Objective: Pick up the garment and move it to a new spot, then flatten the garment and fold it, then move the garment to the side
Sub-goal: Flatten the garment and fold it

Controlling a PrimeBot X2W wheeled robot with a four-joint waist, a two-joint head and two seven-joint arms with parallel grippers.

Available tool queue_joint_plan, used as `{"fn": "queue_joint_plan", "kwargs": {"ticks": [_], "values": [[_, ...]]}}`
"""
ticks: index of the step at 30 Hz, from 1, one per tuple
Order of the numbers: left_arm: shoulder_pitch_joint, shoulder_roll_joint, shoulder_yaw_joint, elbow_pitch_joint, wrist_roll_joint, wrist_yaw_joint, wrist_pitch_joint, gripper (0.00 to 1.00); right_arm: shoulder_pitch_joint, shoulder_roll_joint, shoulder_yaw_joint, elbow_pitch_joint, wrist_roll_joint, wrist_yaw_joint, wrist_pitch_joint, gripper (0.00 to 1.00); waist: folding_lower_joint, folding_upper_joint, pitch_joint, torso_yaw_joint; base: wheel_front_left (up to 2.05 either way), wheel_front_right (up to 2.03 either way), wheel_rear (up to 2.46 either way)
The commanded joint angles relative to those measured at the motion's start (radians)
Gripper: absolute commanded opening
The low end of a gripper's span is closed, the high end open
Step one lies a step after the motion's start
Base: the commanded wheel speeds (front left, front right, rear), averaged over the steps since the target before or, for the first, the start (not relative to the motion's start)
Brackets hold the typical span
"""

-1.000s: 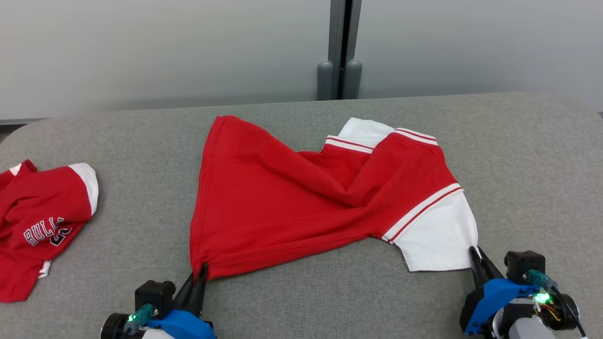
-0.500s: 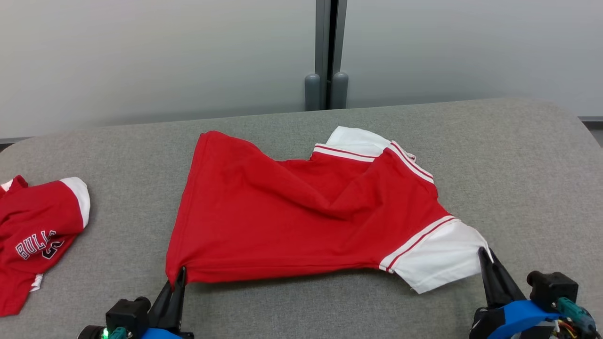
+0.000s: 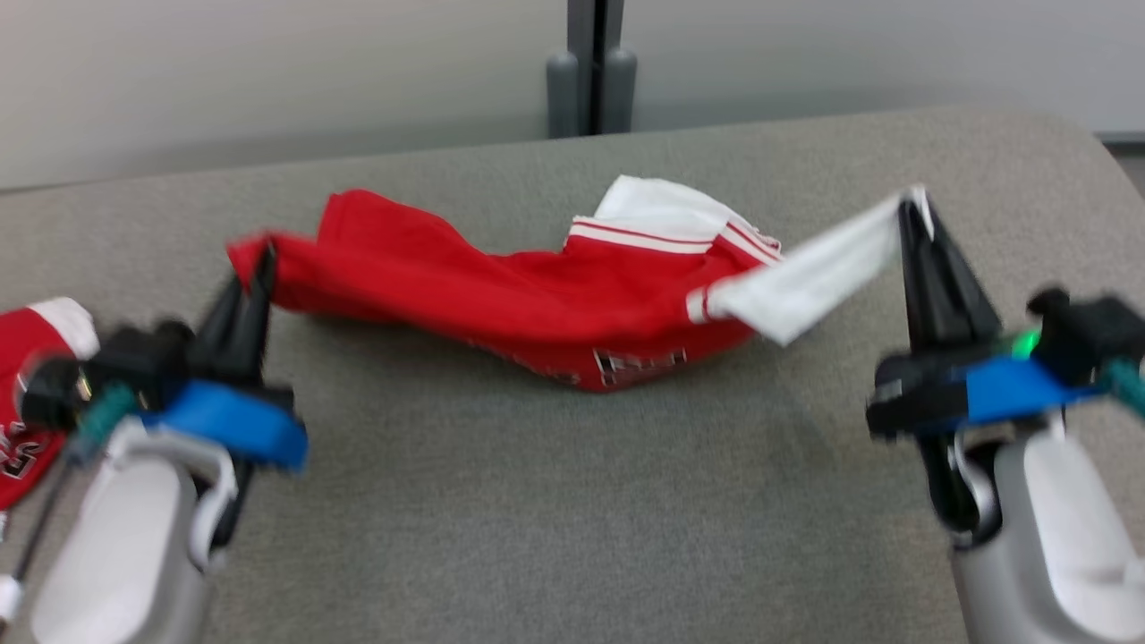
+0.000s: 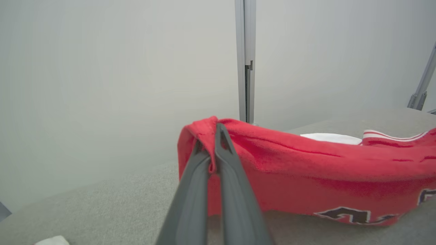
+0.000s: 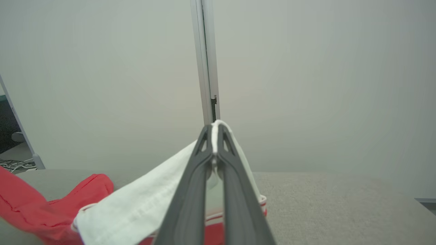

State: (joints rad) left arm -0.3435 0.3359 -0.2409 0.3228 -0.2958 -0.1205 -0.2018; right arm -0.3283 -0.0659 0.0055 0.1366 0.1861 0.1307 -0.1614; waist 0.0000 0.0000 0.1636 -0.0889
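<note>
I have lifted the garment (image 3: pixel 501 295) partly off the table (image 3: pixel 572 501): left gripper (image 3: pixel 261 259) clamped on its red corner, right gripper (image 3: pixel 914 207) on its white sleeve, ready for flattening.

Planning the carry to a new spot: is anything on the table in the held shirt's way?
Only on the left: a second red jersey lies by the left gripper. Ahead of the shirt and toward the right gripper, nothing lies on the grey table. Both jaws are shut on the shirt.
</note>
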Motion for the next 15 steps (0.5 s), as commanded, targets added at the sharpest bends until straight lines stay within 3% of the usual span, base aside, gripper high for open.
{"fn": "queue_joint_plan", "kwargs": {"ticks": [1,9,15], "values": [[-0.075,0.013,-0.004,0.002,-0.007,-0.005,0.013,0.00,-0.078,-0.005,0.008,0.022,0.000,0.000,-0.005,0.00,0.0000,0.0000,0.037,0.007,0.00,0.00,0.00],[-0.505,0.131,-0.095,0.067,-0.050,-0.010,0.083,0.00,-0.589,-0.013,0.032,0.238,-0.010,0.000,-0.021,0.00,0.0000,0.0000,0.229,-0.021,0.00,0.00,0.00],[-0.803,0.186,-0.185,0.153,-0.117,-0.010,0.085,0.00,-0.940,-0.013,0.008,0.434,-0.029,0.000,-0.033,0.00,0.0000,0.0000,0.308,-0.040,0.00,0.00,0.00]]}}
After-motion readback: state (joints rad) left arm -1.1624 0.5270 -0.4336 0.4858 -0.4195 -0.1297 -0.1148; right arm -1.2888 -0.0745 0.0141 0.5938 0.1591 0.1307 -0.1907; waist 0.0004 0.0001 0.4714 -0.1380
